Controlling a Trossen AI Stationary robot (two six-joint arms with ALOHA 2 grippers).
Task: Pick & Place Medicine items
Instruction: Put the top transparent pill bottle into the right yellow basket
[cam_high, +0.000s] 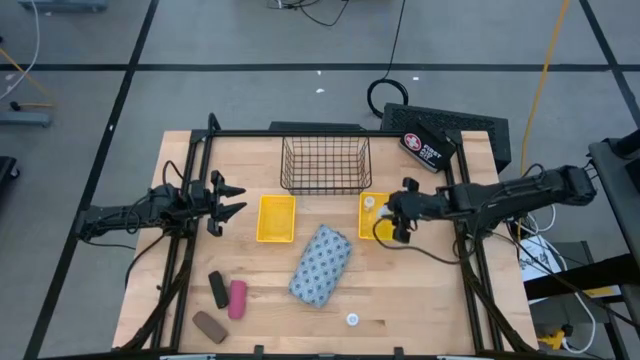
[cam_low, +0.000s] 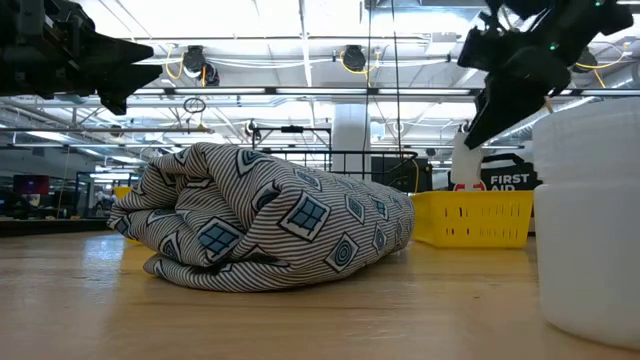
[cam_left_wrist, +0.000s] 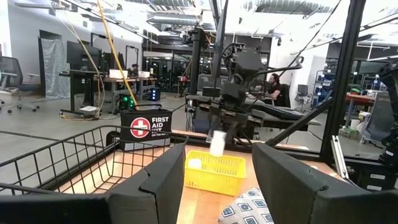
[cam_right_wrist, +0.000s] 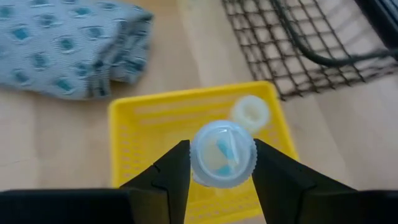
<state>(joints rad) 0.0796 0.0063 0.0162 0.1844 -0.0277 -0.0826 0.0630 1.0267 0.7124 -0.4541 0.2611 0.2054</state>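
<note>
My right gripper (cam_high: 398, 222) is shut on a small white bottle (cam_right_wrist: 222, 154) and hangs over the right yellow tray (cam_right_wrist: 134, 134). A second white bottle (cam_right_wrist: 250, 113) lies in that tray. A third (cam_high: 352, 320) stands near the table's front edge. The blue-grey patterned pouch (cam_high: 320, 265) lies on the table at the middle. The black (cam_high: 218, 290), pink (cam_high: 238, 298) and brown (cam_high: 209, 325) pieces lie at the front left. My left gripper (cam_high: 232, 198) waits open at the left, touching nothing. My right gripper pinches the white bottle by its round side (cam_right_wrist: 198, 163) between its two fingers (cam_right_wrist: 174, 171). The fingers slant down from the table's right side. The bottle (cam_left_wrist: 217, 143) hangs below them, about upright, lifted clear above the yellow tray.
A dark wire basket (cam_high: 325, 165) stands at the far middle, just behind the two yellow trays; the left tray (cam_high: 276, 218) sits beside the pouch. A black first-aid case (cam_high: 428, 148) lies at the far right corner. A dark frame rims the table.
</note>
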